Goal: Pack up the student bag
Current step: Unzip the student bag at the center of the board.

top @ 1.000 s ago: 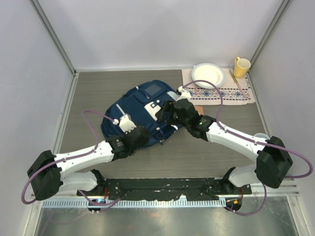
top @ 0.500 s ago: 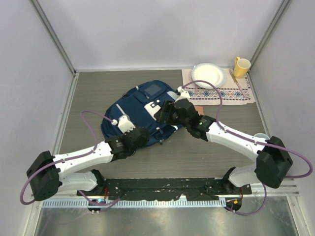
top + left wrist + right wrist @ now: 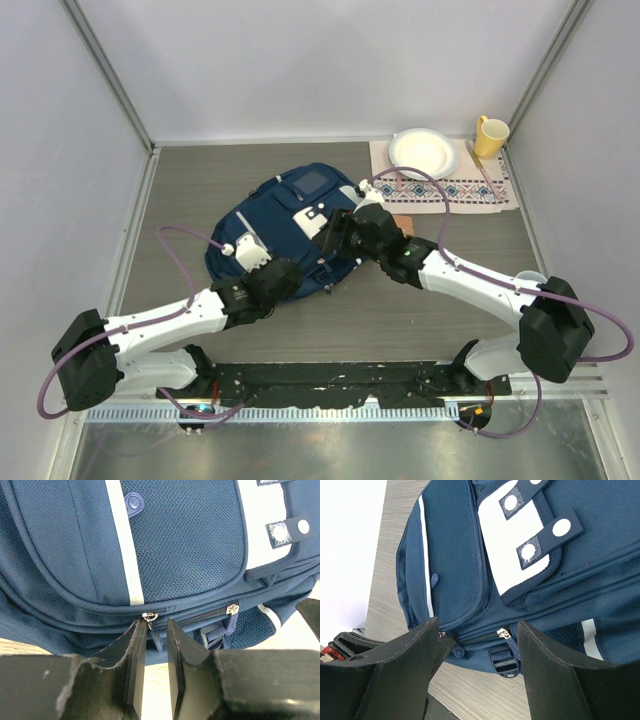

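Note:
The student bag (image 3: 290,210) is a navy backpack with pale stripe trim, lying flat mid-table. It fills the left wrist view (image 3: 175,545) and the right wrist view (image 3: 455,560). My left gripper (image 3: 285,275) is at the bag's near edge. Its jaws (image 3: 153,625) stand a narrow gap apart, with a silver zipper slider (image 3: 149,616) at their tips and its dark pull tab hanging between them, not visibly pinched. My right gripper (image 3: 335,235) hovers over the bag's near right side, wide open (image 3: 477,625) and empty. A second zipper slider (image 3: 504,633) and a strap buckle (image 3: 502,660) show between its fingers.
At the back right an embroidered cloth (image 3: 450,188) carries a white plate (image 3: 424,152), with a yellow mug (image 3: 489,136) beside it. A small brown object (image 3: 404,220) lies by the bag's right side. A pale cup (image 3: 533,279) sits at the right edge.
My left wrist has shifted slightly left and back along the bag's near edge. My right gripper has edged a little toward the near side over the bag. The bag has not moved.

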Action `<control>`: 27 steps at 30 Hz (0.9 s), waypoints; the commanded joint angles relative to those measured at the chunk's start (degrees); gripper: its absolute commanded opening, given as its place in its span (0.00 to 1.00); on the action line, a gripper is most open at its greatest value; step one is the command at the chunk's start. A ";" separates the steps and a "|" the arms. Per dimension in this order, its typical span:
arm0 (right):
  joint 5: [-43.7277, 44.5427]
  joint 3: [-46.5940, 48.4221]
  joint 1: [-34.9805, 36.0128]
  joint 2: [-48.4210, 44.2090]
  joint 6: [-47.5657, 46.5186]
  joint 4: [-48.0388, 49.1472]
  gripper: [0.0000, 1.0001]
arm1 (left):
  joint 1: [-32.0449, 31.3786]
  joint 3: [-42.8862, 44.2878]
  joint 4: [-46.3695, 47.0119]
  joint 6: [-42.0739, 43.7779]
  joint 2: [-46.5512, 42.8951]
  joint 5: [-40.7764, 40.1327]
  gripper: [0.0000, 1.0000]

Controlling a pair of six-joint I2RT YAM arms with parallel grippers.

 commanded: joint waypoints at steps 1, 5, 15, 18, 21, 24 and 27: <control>-0.69 0.03 -0.23 0.56 0.62 2.52 0.69 | 0.07 0.00 1.20 0.07 0.38 -3.05 0.26; -0.77 0.21 -0.23 0.82 0.71 2.52 0.69 | 0.07 0.26 1.56 0.33 1.43 -1.12 0.25; -0.95 0.21 -0.23 1.53 0.71 2.70 0.69 | -0.02 3.69 -2.31 -1.95 6.36 -0.94 0.25; -0.86 0.29 -0.23 1.79 0.53 2.61 0.69 | -0.02 3.51 -2.13 -2.04 6.27 -1.38 0.24; -1.04 0.38 -0.23 1.97 0.62 2.52 0.69 | -0.02 2.90 -1.96 -2.04 5.92 -1.56 0.20; -1.48 0.56 -0.23 2.32 0.62 2.70 0.69 | -0.02 2.55 -0.99 -1.60 5.74 -1.56 0.06; -2.53 0.65 -0.23 2.76 0.97 2.87 0.69 | -0.02 2.28 -0.64 -0.73 5.48 -1.64 0.00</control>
